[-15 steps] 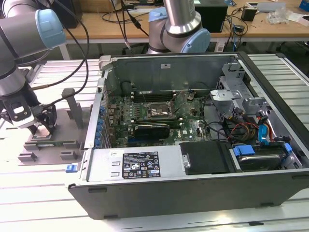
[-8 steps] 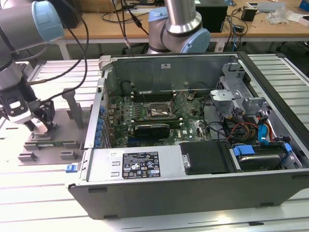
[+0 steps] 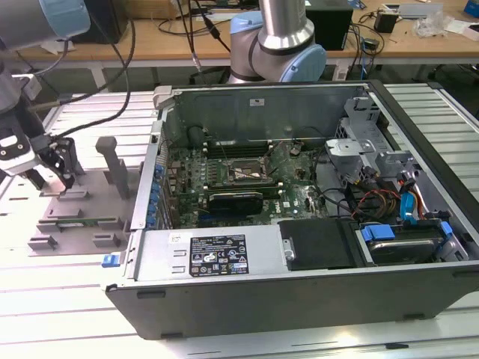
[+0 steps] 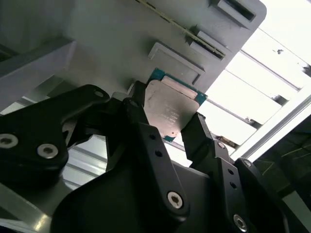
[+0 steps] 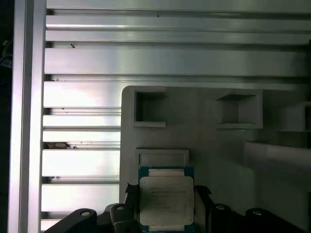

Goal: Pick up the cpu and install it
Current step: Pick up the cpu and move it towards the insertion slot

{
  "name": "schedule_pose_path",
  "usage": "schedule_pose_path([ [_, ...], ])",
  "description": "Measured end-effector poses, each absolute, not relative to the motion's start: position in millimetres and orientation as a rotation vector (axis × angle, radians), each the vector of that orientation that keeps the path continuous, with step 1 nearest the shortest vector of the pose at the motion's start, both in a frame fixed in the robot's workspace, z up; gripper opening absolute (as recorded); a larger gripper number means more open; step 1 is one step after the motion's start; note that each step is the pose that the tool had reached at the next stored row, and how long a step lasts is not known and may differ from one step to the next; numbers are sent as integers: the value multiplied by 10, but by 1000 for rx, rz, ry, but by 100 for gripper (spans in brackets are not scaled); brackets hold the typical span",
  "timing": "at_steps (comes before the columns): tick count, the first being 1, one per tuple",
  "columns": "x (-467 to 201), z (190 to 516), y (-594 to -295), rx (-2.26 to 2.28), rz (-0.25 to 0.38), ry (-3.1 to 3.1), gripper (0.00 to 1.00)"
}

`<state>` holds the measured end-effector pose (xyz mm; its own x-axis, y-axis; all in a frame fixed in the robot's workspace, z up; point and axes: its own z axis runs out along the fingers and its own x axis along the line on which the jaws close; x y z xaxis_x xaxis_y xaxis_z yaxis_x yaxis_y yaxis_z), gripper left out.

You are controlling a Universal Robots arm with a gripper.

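cpu: flat silver-topped chip sitting between the two black fingers of the pincer. In both wrist views a finger presses on each of two opposite edges. The pincer is closed down to chip width and, by my read, has hold of the cpu. Can't tell if the chip is already off the surface or resting on it.

Under it is the gray parts tray, which has raised blocks and recesses. The tray lies on the slatted metal desk.

In the exterior view the pincer is at about 9 o'clock, over the tray on the exterior view's left. The open computer case fills the centre out to 3 o'clock. The socket on the board sits near centre, well apart from the pincer.

Step in hand: the pick-up, at the grasp stage; install not started, socket looks empty.

Judgement: any move from here calls for an even hold on both edges, chip kept flat, and room to clear the tray blocks and the case wall.
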<state>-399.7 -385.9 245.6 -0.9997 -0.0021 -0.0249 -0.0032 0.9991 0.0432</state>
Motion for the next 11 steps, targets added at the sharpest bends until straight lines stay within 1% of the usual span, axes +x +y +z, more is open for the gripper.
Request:
schedule_pose_path([
  [2, -3997, 2540, -3858, -4, 65, 3116, 54],
  [11, -3997, 2548, -3858, -4, 65, 3116, 54],
])
